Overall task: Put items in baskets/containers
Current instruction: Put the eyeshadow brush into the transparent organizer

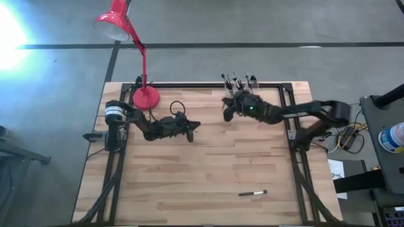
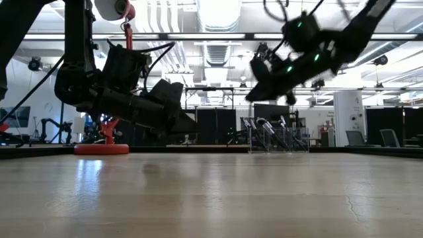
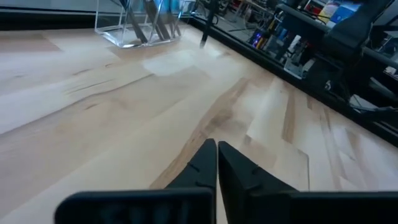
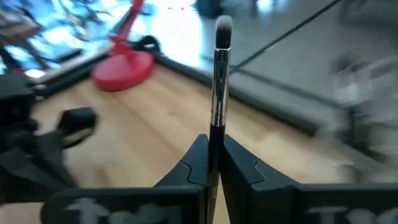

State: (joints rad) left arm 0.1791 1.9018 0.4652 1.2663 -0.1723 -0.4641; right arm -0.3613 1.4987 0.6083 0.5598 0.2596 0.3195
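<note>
right gripper (image 4: 214, 163) clamped on a makeup brush (image 4: 219, 81), raised above the table (image 1: 208, 170) near the clear organiser (image 1: 243, 82) at the far edge. left gripper (image 3: 216, 163) pressed together, empty, beside the red lamp (image 1: 144, 94). one more brush (image 1: 252, 193) lying near the front edge.

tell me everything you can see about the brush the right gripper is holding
The makeup brush is thin, with a dark handle, a silvery ferrule and a small tuft of bristles, dark at the base and pale at the tip. The right gripper is shut on its handle, so the ferrule and bristles stick out straight beyond the fingertips. Nothing else touches it. It is held in the air above the wooden table, near the clear organiser at the far edge.
</note>
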